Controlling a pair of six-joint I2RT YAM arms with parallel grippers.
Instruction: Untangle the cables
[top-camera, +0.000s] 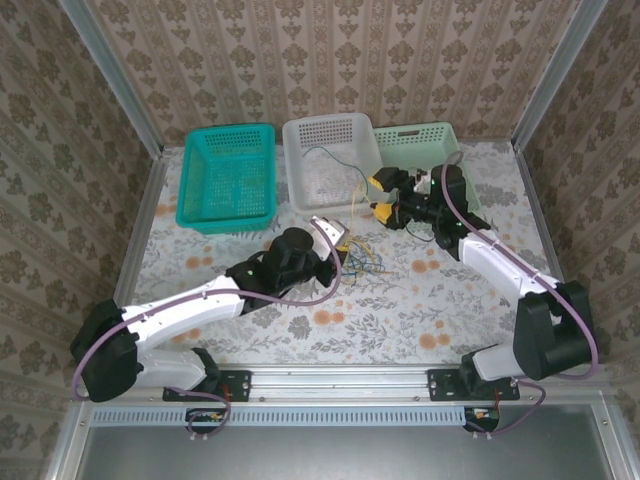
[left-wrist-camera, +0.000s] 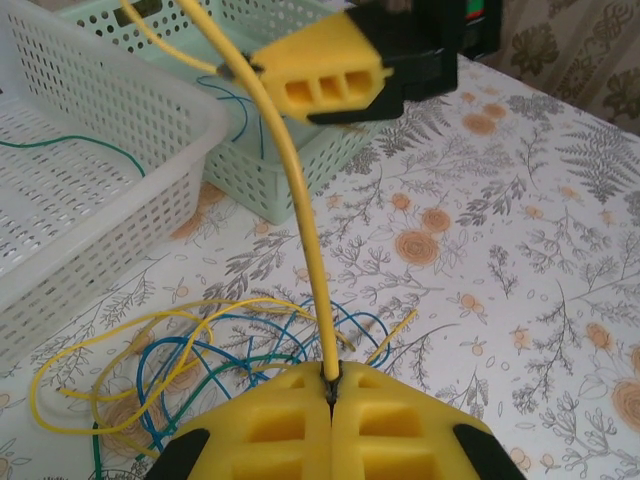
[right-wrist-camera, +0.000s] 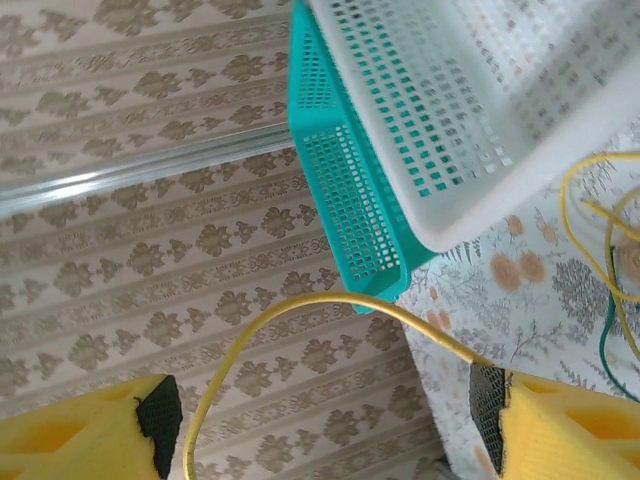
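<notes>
The cables (left-wrist-camera: 200, 355) lie in a tangle of yellow, blue and dark green strands on the flowered table, in front of my left gripper (left-wrist-camera: 333, 380). That gripper is shut on one yellow cable (left-wrist-camera: 300, 200), which rises in a curve to the right gripper's yellow finger (left-wrist-camera: 320, 85). From above, the tangle (top-camera: 362, 262) lies just right of the left gripper (top-camera: 342, 240). The right gripper (top-camera: 381, 196) hovers by the white basket's front. Its jaws (right-wrist-camera: 325, 430) stand wide open, and the yellow cable (right-wrist-camera: 330, 298) arcs between them, touching the right pad (right-wrist-camera: 487, 400).
Three baskets stand at the back: teal (top-camera: 228, 178), white (top-camera: 325, 160) and light green (top-camera: 440, 135). A dark green wire (left-wrist-camera: 70, 148) lies inside the white one. Patterned walls close in the table on three sides.
</notes>
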